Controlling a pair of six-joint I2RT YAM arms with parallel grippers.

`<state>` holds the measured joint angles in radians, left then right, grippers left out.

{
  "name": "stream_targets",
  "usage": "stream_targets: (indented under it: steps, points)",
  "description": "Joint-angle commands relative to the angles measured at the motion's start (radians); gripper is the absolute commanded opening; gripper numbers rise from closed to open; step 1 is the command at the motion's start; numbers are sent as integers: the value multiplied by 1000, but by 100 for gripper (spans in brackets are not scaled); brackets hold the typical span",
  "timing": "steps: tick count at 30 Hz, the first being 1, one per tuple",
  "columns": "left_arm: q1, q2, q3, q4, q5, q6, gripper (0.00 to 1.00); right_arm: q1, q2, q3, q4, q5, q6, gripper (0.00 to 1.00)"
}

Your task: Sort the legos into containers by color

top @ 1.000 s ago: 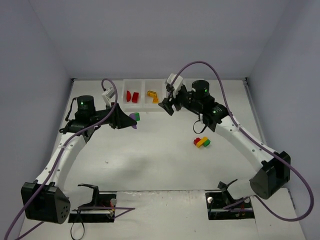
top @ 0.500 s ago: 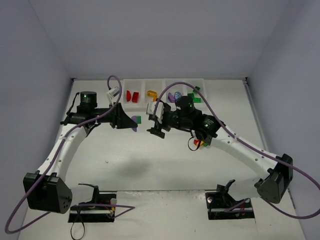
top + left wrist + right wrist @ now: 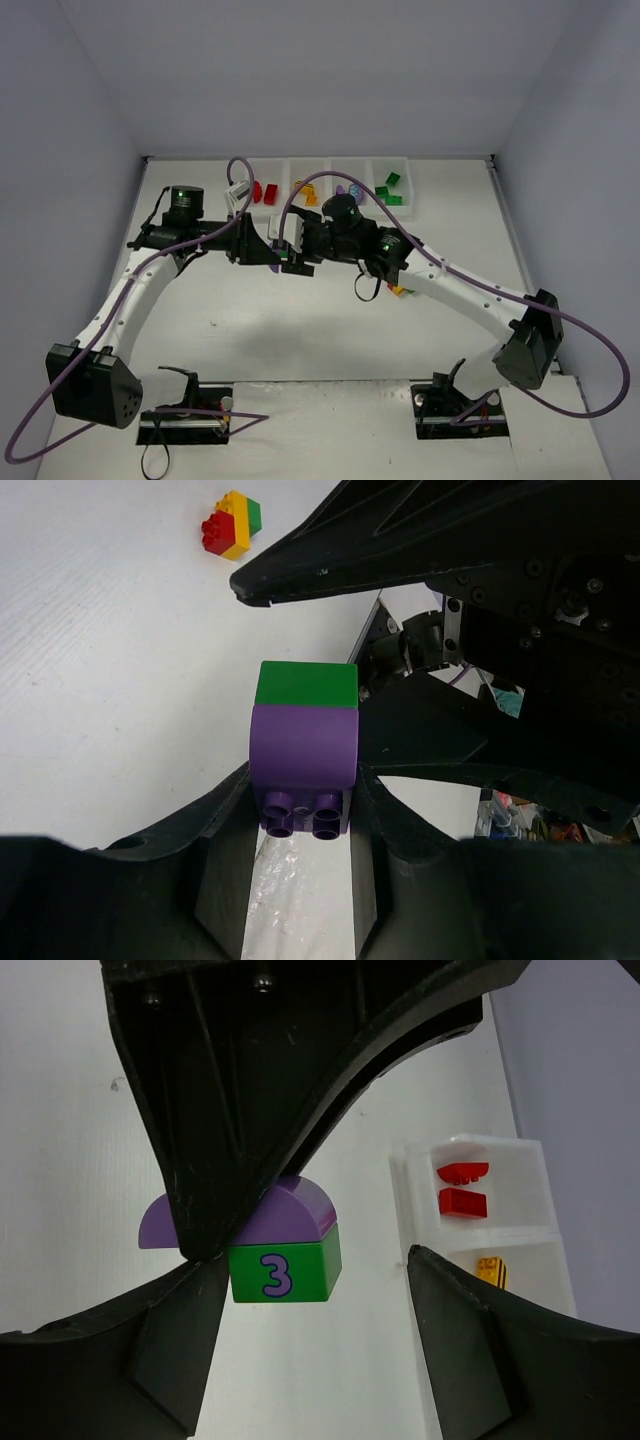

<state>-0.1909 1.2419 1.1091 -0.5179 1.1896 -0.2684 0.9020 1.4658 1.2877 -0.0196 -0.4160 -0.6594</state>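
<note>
My left gripper (image 3: 303,780) is shut on a purple rounded lego (image 3: 303,742) with a green lego (image 3: 306,684) joined to its far end, held above the table. In the right wrist view the green lego (image 3: 285,1273) bears a purple "3" and hangs between my right gripper's (image 3: 318,1268) open jaws, with a gap on its right side. In the top view the two grippers meet nose to nose, left (image 3: 262,250) and right (image 3: 292,258), and hide the clump. The white containers (image 3: 372,170) stand in a row at the back, holding red (image 3: 263,192), yellow, purple and green legos (image 3: 388,190).
A red, yellow and green clump (image 3: 231,524) lies on the table to the right, mostly hidden under my right arm in the top view. The red bin (image 3: 520,1165) and a yellow lego (image 3: 490,1270) show at the right of the right wrist view.
My right arm has swung left from the bins to face my left gripper. My left gripper has moved a little to the right with the purple and green clump.
</note>
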Motion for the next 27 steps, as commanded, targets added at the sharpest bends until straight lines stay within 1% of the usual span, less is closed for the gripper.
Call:
stream_targets:
  steps: [1, 4, 5, 7, 8, 10, 11, 12, 16, 19, 23, 25, 27]
  points:
    - [-5, -13, 57, 21, 31, 28, 0, 9, 5, 67, 53, 22, -32, 68]
    - [-7, -13, 57, 18, 31, 28, 0, 14, 13, 74, 52, 23, -39, 59]
    - [-7, -13, 55, 18, 31, 29, 0, 14, 16, 76, 52, 26, -40, 52]
    - [-7, -12, 54, 16, 31, 31, 0, 17, 18, 73, 52, 37, -46, 42]
    - [-7, -12, 54, 18, 31, 32, 0, 17, 16, 70, 52, 39, -49, 26]
    - [-7, -10, 55, 16, 31, 34, 0, 18, 10, 58, 52, 46, -52, 12]
    - [-7, -12, 58, 13, 31, 37, 0, 18, 8, 53, 52, 51, -52, 2]
    - [-7, -12, 60, 13, 31, 38, 0, 18, 5, 39, 52, 59, -52, 0]
    - [-7, -15, 60, 21, 13, 38, 0, 11, -8, -17, 53, 150, -66, 0]
    - [-5, -19, 60, 30, -5, 37, 0, -11, -21, -77, 55, 190, -56, 0]
    - [-2, -21, 57, 42, -27, 35, 0, -127, -58, -168, 82, 203, 7, 0]
    - [-1, -19, 57, 45, -33, 32, 0, -178, -81, -221, 113, 197, 29, 0]
    - [-1, -18, 54, 52, -45, 29, 0, -248, -88, -248, 163, 229, 76, 0]
